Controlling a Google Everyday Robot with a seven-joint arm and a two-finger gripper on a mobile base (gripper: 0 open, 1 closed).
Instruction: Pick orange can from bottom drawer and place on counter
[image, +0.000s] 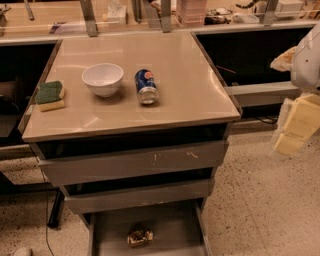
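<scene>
The orange can (140, 236) is shiny and crumpled-looking and lies on the floor of the open bottom drawer (110, 235), near its middle at the bottom of the view. The beige counter (190, 90) sits above two closed grey drawers. My gripper (296, 125) hangs at the far right edge on the white arm, over the floor. It is level with the counter's front edge, far from the can, and holds nothing that I can see.
On the counter stand a white bowl (102, 78), a blue can with a silver lid (146, 86) lying on its side, and a green-and-yellow sponge (50, 95). The two upper drawer fronts (135, 162) overhang the bottom drawer. A speckled floor (260, 210) lies to the right.
</scene>
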